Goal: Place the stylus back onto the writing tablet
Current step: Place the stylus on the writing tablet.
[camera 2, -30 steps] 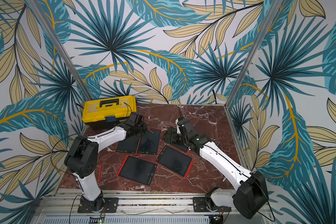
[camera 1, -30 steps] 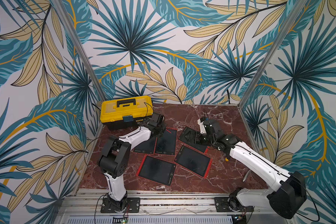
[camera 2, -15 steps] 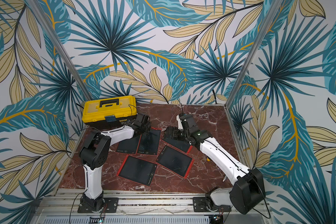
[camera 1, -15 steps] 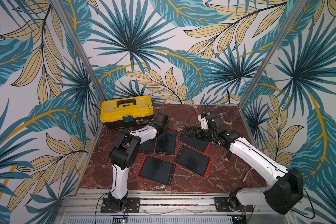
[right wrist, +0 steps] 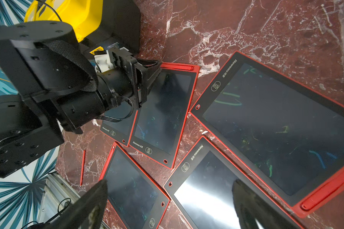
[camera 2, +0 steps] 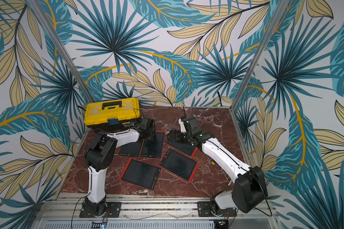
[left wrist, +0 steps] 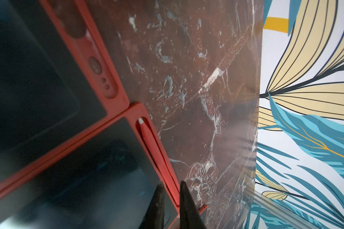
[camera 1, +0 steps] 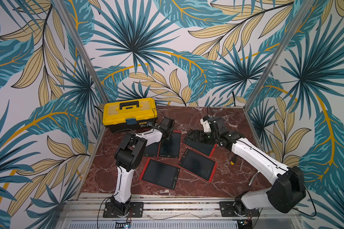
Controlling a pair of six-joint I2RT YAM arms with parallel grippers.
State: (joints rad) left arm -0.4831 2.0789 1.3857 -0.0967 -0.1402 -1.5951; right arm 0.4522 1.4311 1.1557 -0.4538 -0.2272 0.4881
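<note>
Several red-framed writing tablets lie on the marble table. My left gripper (left wrist: 172, 185) is at the far edge of one tablet (camera 1: 170, 147), near the toolbox. The red stylus (left wrist: 152, 144) with its white tip lies seated in that tablet's edge slot. The stylus's rear end runs between the left fingertips, which stand slightly apart on either side of it. In the right wrist view the same stylus (right wrist: 177, 68) rests along the tablet's edge (right wrist: 195, 83). My right gripper (right wrist: 169, 185) hovers wide open over the back right tablet (camera 1: 199, 145), holding nothing.
A yellow toolbox (camera 1: 129, 114) stands at the back left, close behind the left gripper. Another red stylus (right wrist: 82, 167) lies loose on the marble beside the left arm. A yellow-tipped tool (camera 1: 232, 162) lies under the right arm.
The left arm's elbow has swung up and inward while its gripper stayed at the tablet's far edge, and its jaws have eased apart. The right gripper has drifted left over the back right tablet.
</note>
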